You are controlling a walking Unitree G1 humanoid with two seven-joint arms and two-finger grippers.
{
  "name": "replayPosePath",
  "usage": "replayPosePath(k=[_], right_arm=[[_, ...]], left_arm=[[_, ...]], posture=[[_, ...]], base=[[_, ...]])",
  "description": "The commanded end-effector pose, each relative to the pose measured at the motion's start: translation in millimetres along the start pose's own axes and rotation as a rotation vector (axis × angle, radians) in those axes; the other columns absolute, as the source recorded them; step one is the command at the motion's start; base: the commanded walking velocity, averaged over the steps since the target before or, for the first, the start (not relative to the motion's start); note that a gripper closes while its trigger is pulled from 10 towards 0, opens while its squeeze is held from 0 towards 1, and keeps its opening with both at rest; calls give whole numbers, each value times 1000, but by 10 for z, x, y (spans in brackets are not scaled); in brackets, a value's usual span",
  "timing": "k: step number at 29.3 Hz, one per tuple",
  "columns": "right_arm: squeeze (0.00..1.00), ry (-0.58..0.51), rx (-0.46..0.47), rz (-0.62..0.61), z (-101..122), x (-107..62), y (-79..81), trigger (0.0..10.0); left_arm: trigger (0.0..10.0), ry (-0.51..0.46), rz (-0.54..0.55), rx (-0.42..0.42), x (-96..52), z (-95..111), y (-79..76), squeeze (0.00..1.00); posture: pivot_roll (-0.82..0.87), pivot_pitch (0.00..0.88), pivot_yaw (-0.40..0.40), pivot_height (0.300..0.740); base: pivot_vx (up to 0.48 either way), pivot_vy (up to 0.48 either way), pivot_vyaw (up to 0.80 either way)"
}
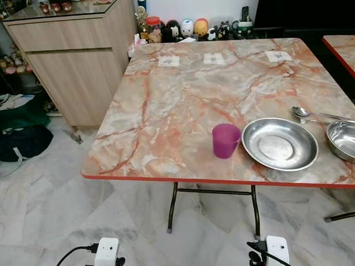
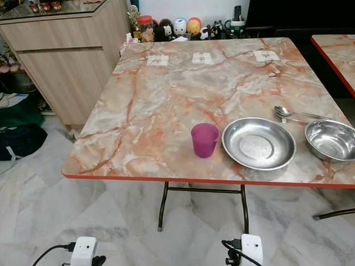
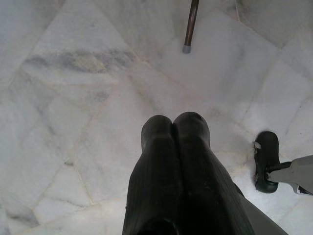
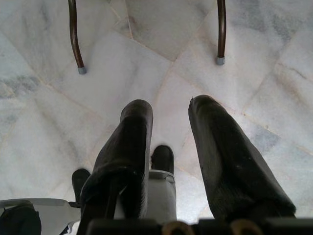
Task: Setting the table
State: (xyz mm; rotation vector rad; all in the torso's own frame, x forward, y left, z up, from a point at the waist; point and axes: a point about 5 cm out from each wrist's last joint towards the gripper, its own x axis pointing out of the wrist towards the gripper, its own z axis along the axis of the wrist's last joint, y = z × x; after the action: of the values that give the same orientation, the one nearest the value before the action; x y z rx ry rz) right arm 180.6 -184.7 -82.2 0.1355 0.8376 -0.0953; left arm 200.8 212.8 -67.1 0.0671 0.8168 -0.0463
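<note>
On the marble-patterned table (image 1: 182,109), near its front edge, a purple cup (image 1: 225,140) is set just beside a steel plate (image 1: 279,144); a steel bowl (image 1: 348,140) is placed further to the right, with a spoon (image 1: 309,113) laid behind them. Both arms are hung low over the tiled floor (image 3: 73,98). The left gripper (image 3: 174,128) is seen with fingers pressed together, while the right gripper (image 4: 169,110) is held with fingers apart, nothing between them.

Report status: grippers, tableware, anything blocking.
Left gripper shut, right gripper open, both hanging empty over the floor. Purple cup, steel plate, steel bowl and spoon grouped near the table's front right edge. Nothing blocking.
</note>
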Motion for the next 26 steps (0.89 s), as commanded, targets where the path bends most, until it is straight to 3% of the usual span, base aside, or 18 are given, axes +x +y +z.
replayPosePath(k=[1,23,24,26], right_arm=[[0,7,11,-5,-36,-9,3,10000],[0,-10,13,-1,-6,-1,32,10000],[0,-33,19,2,49,12,47,10000],[0,-33,19,2,49,12,47,10000]], left_arm=[[10000,9,3,-3,-15,-46,12,0],[10000,-39,19,-15,-14,19,41,0],[10000,-117,33,-35,-9,130,60,0],[10000,-117,33,-35,-9,130,60,0]], posture=[[-10,52,19,740],[-7,54,19,740],[-12,56,19,740],[-12,56,19,740]], base=[[0,0,0],[0,0,0],[0,0,0],[0,0,0]])
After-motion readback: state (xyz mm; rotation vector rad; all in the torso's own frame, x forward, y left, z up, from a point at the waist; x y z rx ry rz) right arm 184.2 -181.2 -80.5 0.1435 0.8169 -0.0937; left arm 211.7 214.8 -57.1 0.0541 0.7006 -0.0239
